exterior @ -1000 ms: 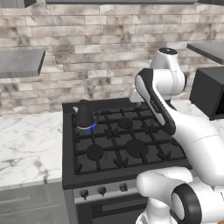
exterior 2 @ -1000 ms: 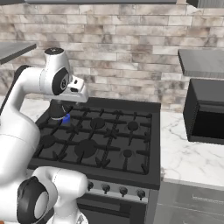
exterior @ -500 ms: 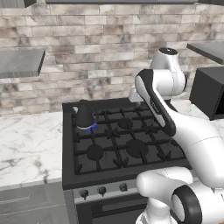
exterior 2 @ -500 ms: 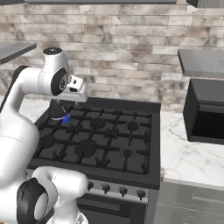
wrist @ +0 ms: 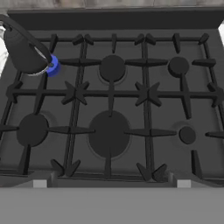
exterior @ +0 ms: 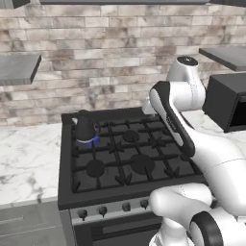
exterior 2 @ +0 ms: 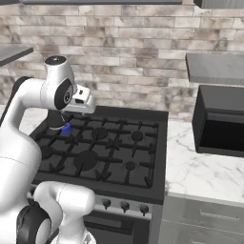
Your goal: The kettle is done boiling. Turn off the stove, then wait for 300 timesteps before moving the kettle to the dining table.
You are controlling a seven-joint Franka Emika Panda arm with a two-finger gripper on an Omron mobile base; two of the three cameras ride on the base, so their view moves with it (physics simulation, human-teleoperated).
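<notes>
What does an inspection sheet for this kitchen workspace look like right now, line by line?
Surface: black gas stove with six burners under grates, marble counter on both sides.
Job's things: kettle upright on the rear left burner, blue flame at its base, so the burner is lit; knobs along the front panel untouched.
Clutter: nothing seen.
Grippers: gripper high above the stove; jaw state cannot be told.
Cables: nothing seen.
Surroundings: black microwave at right, brick wall behind, grey shelf at left.

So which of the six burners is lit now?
The back-left burner, the one under the kettle: blue flame shows at the kettle's base, while the other five burners are dark and bare.
</notes>
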